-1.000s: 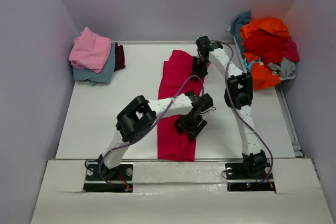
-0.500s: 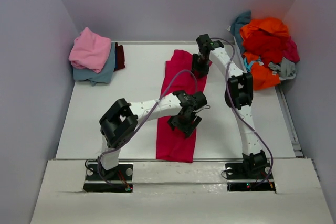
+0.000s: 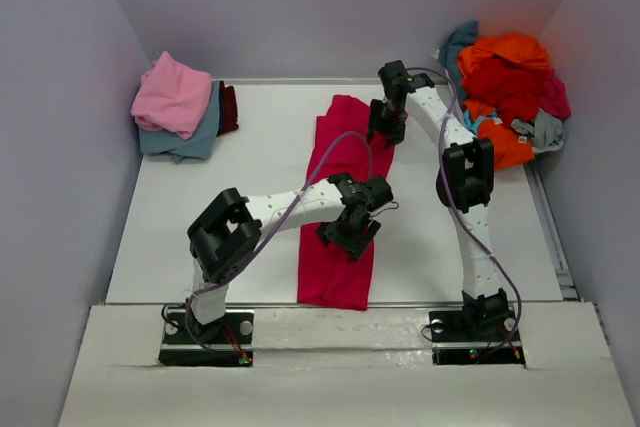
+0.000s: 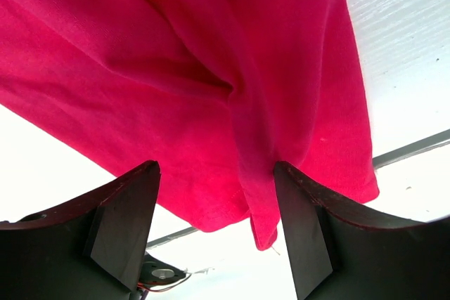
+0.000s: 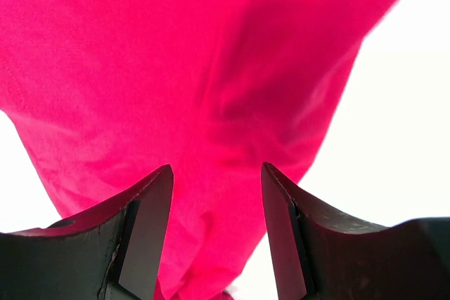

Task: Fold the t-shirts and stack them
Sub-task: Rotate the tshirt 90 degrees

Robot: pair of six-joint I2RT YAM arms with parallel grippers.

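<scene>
A magenta-red t-shirt [image 3: 335, 162] lies folded into a long narrow strip down the middle of the white table [image 3: 200, 207]. My left gripper [image 3: 345, 237] is low over the strip's near half, on its right edge. In the left wrist view [image 4: 216, 173] it is open, with the shirt's [image 4: 176, 54] hem corner and a raised fold between the jaws. My right gripper [image 3: 385, 132] is over the strip's far right edge. In the right wrist view [image 5: 216, 170] it is open, with the shirt [image 5: 176, 54] below and between the jaws.
A folded stack sits at the far left corner: pink tee [image 3: 172, 94] on top, dusty blue [image 3: 195, 137] and maroon [image 3: 229, 107] beneath. A loose pile of orange, red, teal and grey tees [image 3: 505, 72] lies at the far right corner. Walls close both sides.
My left arm swung left and drew the strip's near half a little to the left. My right gripper rose slightly at the far end.
</scene>
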